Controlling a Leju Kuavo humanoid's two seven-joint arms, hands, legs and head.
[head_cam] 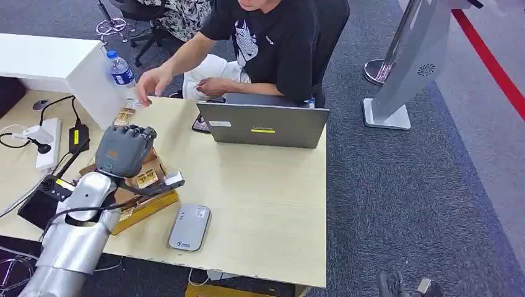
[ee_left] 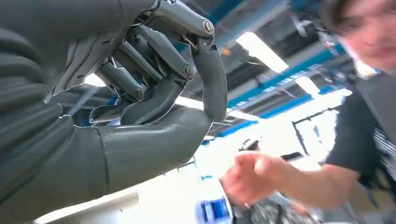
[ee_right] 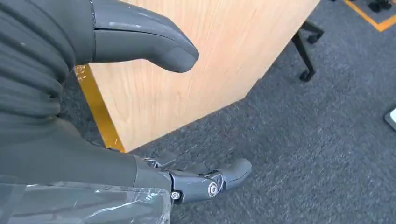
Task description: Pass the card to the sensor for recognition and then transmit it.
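Observation:
My left hand (head_cam: 124, 150) is raised above a cardboard box (head_cam: 141, 207) at the table's left side. Its fingers (ee_left: 159, 60) are curled in against the thumb, and I see nothing between them. Gold-patterned cards (head_cam: 147, 178) lie in the box. Another gold card (head_cam: 125, 116) lies on the table just beyond my hand, under the person's reaching hand (head_cam: 150, 82). The grey card sensor (head_cam: 190, 227) lies flat near the table's front edge, to the right of the box. My right hand (ee_right: 154, 107) hangs beside the table's wooden side (ee_right: 205, 70) over the carpet, fingers apart and holding nothing.
A person in a black shirt (head_cam: 266, 43) sits behind an open grey laptop (head_cam: 263, 124). A water bottle (head_cam: 121, 71) stands at the far left. A power strip (head_cam: 46, 139), cables and a black device (head_cam: 40, 201) lie on the left. A grey kiosk stand (head_cam: 402, 74) stands on the carpet.

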